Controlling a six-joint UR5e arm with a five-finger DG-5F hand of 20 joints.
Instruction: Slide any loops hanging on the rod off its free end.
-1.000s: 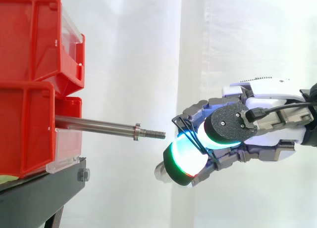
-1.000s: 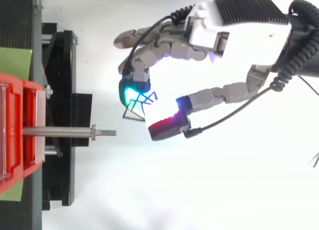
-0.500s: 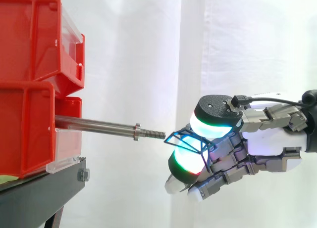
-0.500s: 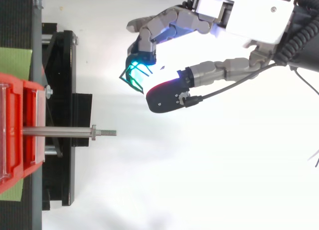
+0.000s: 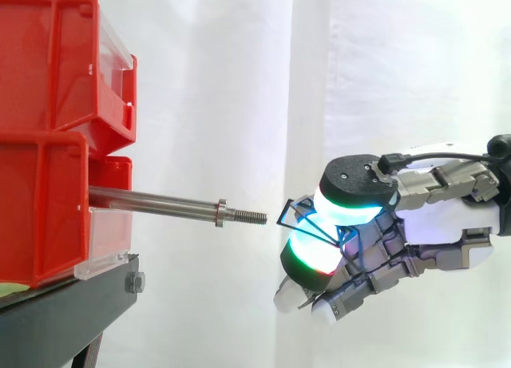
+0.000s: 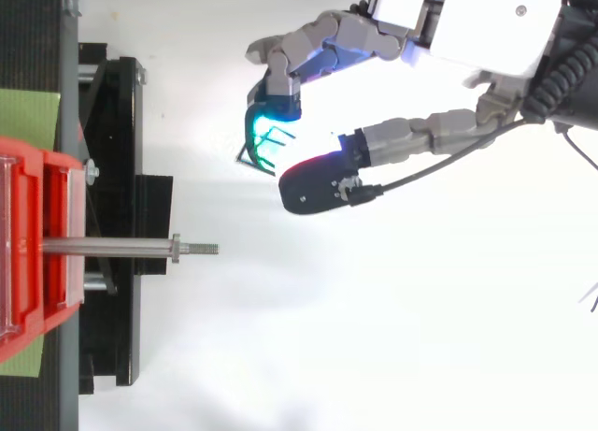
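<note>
Apparently most of the job was finished at this moment. The steel rod (image 5: 160, 202) stuck out to the right from the lower of the stacked red bins (image 5: 40, 144) on the black stand (image 5: 64, 312). Its shaft looked bare from the bin wall out to the small collar (image 5: 221, 213) and the threaded tip (image 5: 251, 217). Nothing could be seen hanging on it in the side view or from above.

The hand (image 5: 435, 220) was to the right of the free end, clear of the rod and not touching it. Its fingers were curled, and a thin dark loop (image 5: 294, 216) was pinched between the glowing pads (image 5: 319, 252). The strands stuck out to the left of the pads, toward the rod tip but apart from it. From above, the loop (image 6: 260, 155) lay off to the far side of the rod's line, so it no longer ringed the rod. Whether it was one loop folded over or several held together could not be told.

Judged from this, the sliding off was done for whatever the hand held. What seemed left was to carry the loop away and let go of it. A rod this bare suggested no further loop waited to be taken.
</note>
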